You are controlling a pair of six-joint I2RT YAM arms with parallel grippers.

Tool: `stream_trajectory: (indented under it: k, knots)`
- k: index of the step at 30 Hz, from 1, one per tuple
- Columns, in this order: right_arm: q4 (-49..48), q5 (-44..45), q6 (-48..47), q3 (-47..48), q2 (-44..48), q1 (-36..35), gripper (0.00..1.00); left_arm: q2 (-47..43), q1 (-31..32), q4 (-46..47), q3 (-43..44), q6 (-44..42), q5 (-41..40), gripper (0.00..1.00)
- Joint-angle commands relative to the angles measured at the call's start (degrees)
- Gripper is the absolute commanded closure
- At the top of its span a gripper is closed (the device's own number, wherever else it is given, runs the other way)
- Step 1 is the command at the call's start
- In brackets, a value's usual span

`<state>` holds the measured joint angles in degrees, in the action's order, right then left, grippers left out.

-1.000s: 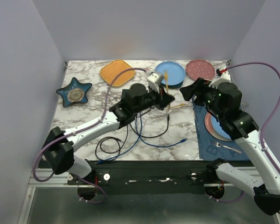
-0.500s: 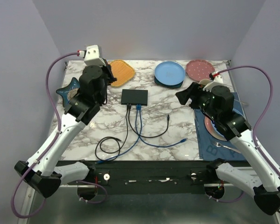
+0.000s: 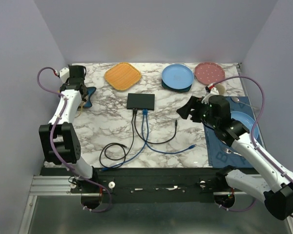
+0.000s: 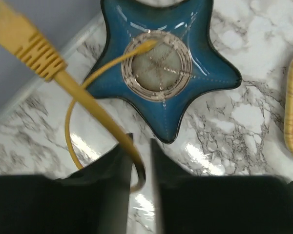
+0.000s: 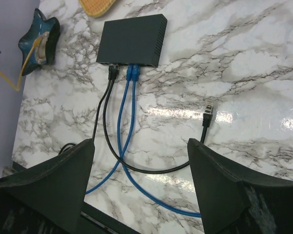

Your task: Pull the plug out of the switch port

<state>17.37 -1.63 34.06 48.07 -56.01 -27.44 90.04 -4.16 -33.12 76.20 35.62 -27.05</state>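
The flat black switch (image 3: 140, 101) (image 5: 132, 39) lies mid-table with two black plugs (image 3: 135, 111) (image 5: 113, 71) and two blue plugs (image 3: 144, 111) (image 5: 133, 71) seated in its near edge. My left gripper (image 3: 77, 95) (image 4: 140, 141) hovers at the far left over a blue star dish (image 4: 166, 68). Its jaws stand slightly apart, and a yellow cable (image 4: 93, 105) runs loosely between them. The cable's yellow plug (image 4: 27, 41) hangs free. My right gripper (image 3: 188, 109) (image 5: 140, 144) is wide open and empty, above the cables right of the switch.
A loose black plug (image 3: 177, 123) (image 5: 208, 111) and a loose blue plug (image 3: 191, 146) lie on the marble. An orange plate (image 3: 122, 76), blue plates (image 3: 177, 76) and a pink plate (image 3: 209, 72) line the back. A dark blue mat (image 3: 219, 146) holds a plate at right.
My left arm swung from above the switch to the far left, carrying the yellow cable over the star dish, and its jaws parted. The right gripper shifted slightly left and lower.
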Motion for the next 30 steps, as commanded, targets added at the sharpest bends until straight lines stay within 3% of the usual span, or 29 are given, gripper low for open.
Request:
stream_trajectory:
  k: [1, 2, 10, 13, 14, 18, 21, 24, 25, 27, 28, 30]
  knots:
    - [-2.8, -1.4, 0.0, -0.9, -0.7, -0.2, 0.15, 2.3, -0.1, -4.6, 4.5, 2.3, 2.6, 0.16]
    - [-2.9, -1.4, 0.0, -0.9, -0.9, -0.3, 0.15, 1.7, -0.1, -3.8, 4.0, 2.4, 3.2, 0.01]
    - [-5.4, -3.4, 0.5, 0.5, -7.3, -0.3, 0.15, -13.3, 0.4, 12.9, -7.8, 11.2, 18.1, 0.01]
    - [-7.9, -6.1, 0.6, 1.1, -11.1, -0.3, 0.16, -18.3, 4.0, 22.2, -15.8, 13.4, 22.4, 0.01]
    - [-8.7, -7.9, 0.6, 1.3, -12.2, -0.2, 0.16, -18.8, 8.6, 24.5, -18.7, 13.0, 23.9, 0.01]
    - [-11.2, -12.6, 0.7, 4.3, -19.7, -0.4, 0.20, -16.0, 17.0, 29.5, -20.5, 11.6, 26.4, 0.01]
    - [-11.3, -14.2, 1.6, 7.7, -26.1, -0.4, 0.28, -10.3, 17.8, 28.9, -18.9, 12.2, 29.0, 0.03]
    - [-12.3, -13.4, 3.7, 10.8, -31.9, -0.4, 0.45, -5.5, 17.8, 27.7, -17.1, 12.4, 27.8, 0.10]
    - [-13.0, -13.0, 4.9, 11.4, -33.2, -0.4, 0.57, -3.5, 17.7, 26.3, -16.8, 12.8, 27.5, 0.12]
    - [-13.0, -11.3, 6.0, 13.8, -37.6, -0.4, 0.68, -1.6, 17.6, 24.5, -15.5, 13.8, 24.5, 0.15]
    - [-13.1, -10.7, 7.1, 14.6, -38.9, -0.4, 0.78, -0.1, 17.5, 24.0, -15.3, 14.1, 22.9, 0.18]
    - [-13.0, -9.3, 8.2, 17.6, -42.1, -0.3, 0.86, 1.6, 17.3, 23.9, -14.7, 14.6, 21.8, 0.22]
